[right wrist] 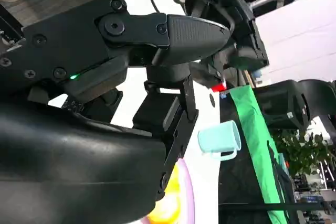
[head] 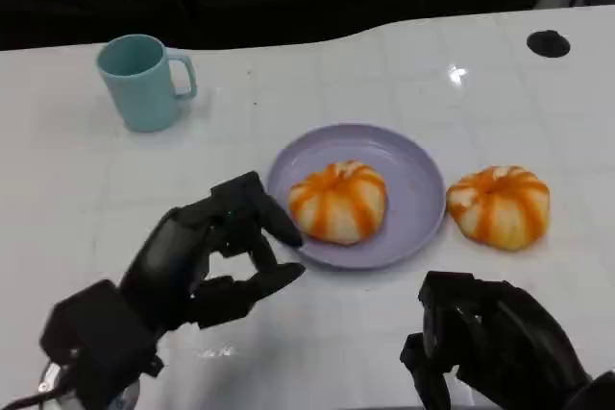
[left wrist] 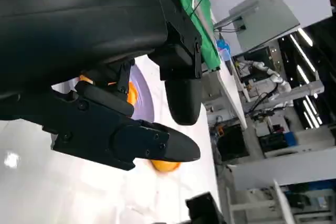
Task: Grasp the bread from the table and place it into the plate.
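Two round orange-and-white striped breads show in the head view. One bread (head: pixel 338 201) lies on the purple plate (head: pixel 413 170) at the table's middle. The other bread (head: pixel 500 205) sits on the table just right of the plate. My left hand (head: pixel 207 256) hovers at the plate's left rim, fingers nearly closed, holding nothing. My right hand (head: pixel 490 343) hangs low near the front edge, below the table bread and apart from it, with nothing in it. In the left wrist view the plate (left wrist: pixel 143 98) and an orange bread (left wrist: pixel 167 166) peek past the fingers (left wrist: pixel 157 145).
A teal mug (head: pixel 142 82) stands at the back left, and the right wrist view has the same mug (right wrist: pixel 220 139). A small black round spot (head: pixel 548 43) marks the table's far right. The white table's back edge meets a dark background.
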